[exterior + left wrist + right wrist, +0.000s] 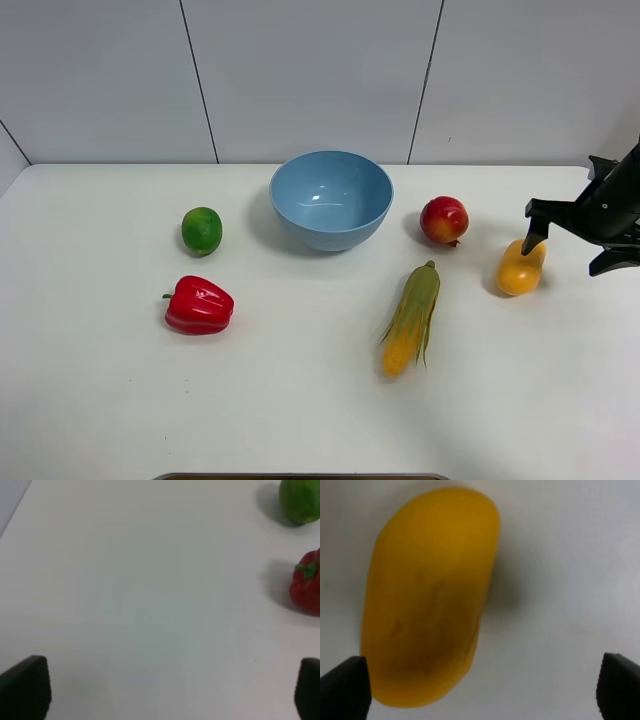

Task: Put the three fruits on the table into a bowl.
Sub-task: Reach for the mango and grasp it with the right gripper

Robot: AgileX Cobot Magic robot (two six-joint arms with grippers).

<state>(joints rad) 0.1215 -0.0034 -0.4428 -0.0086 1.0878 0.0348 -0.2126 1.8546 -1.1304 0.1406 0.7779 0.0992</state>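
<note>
Nearest on the white table (300, 420) lie the corn cob (410, 318) and the red pepper (199, 305). Farther back are the mango (521, 268) at right, the lime (201, 230) at left and the red fruit (444, 220) just right of the light blue bowl (330, 238). All three fruits lie outside it. The right gripper (566, 252) hangs beside the mango, fingers spread wide, one tip at the fruit. The left gripper (165, 690), likewise released, hovers over bare table near the pepper and lime.
</note>
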